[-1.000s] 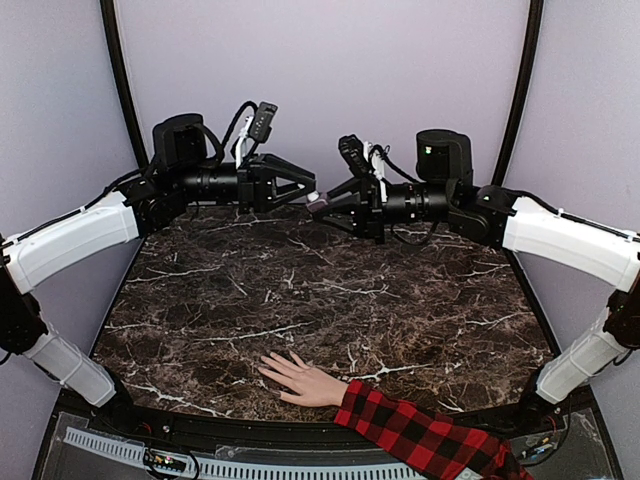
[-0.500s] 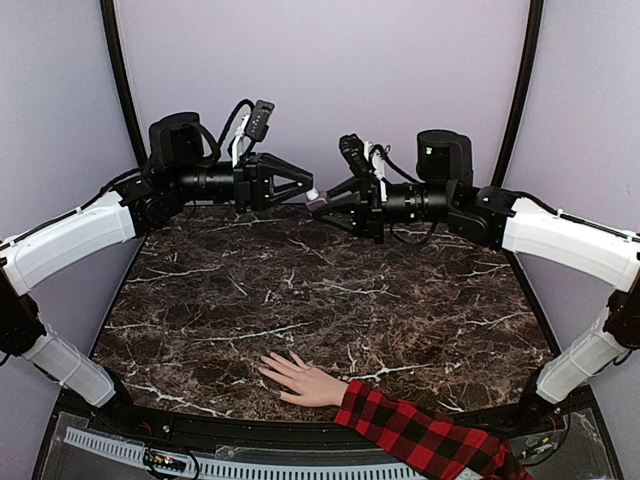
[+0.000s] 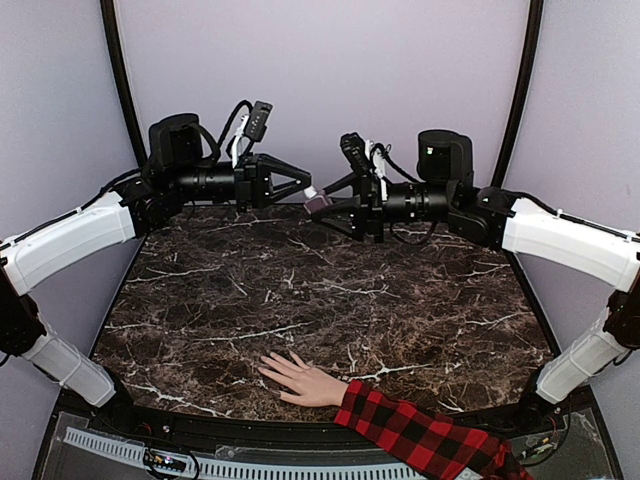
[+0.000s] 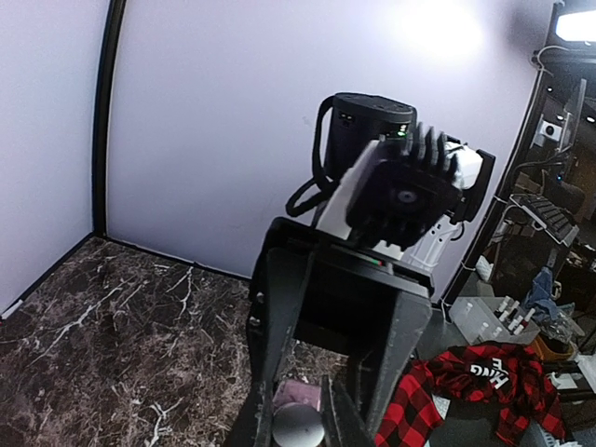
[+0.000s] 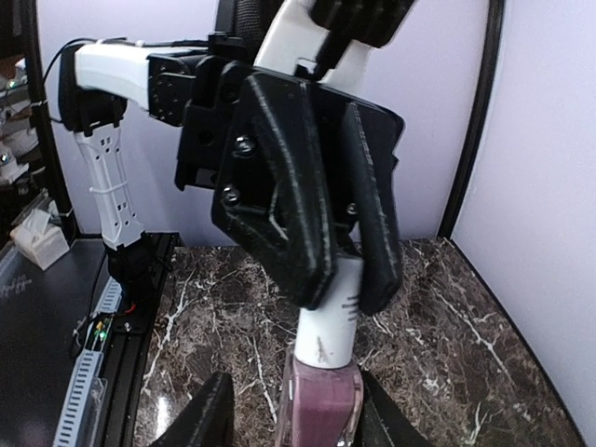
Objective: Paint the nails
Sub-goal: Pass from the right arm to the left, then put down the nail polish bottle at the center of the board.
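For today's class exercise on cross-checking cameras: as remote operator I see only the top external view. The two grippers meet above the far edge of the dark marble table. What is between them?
Observer: The right wrist view shows a small glass bottle of mauve polish with a white cylindrical cap.
Operator: Which gripper has it?
Observer: The left gripper is shut on the cap, one black finger on each side.
Operator: And the right gripper?
Observer: Its fingers flank the glass body, with a gap on one side, so it looks open.
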`<control>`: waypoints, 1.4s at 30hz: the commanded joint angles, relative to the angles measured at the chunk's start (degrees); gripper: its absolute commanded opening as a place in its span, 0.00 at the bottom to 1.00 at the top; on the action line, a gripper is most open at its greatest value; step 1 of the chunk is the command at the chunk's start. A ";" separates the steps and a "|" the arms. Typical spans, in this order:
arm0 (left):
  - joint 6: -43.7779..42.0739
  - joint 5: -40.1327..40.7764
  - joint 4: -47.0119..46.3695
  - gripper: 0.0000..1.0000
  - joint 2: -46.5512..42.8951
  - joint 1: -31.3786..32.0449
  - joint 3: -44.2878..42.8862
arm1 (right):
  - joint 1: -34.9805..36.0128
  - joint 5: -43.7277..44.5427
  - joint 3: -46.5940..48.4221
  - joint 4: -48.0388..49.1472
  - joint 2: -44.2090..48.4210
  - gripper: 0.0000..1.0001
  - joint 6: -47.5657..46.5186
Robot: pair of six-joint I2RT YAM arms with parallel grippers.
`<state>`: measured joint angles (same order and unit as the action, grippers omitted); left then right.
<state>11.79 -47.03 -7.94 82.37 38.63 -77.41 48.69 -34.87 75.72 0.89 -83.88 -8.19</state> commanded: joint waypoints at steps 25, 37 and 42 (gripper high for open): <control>0.78 16.41 -2.96 0.00 0.29 -7.68 5.64 | -4.85 4.93 -10.52 5.35 7.64 0.99 2.51; -2.01 24.86 -8.35 0.00 1.39 -7.69 12.15 | -5.89 6.37 -12.22 5.71 8.20 0.99 3.17; -4.21 27.22 -9.64 0.00 3.11 -7.70 14.78 | -5.97 6.20 -12.13 5.10 8.07 0.99 3.42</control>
<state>10.41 -22.76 -13.28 84.77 31.33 -64.31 43.38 -29.30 63.83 4.25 -77.12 -5.43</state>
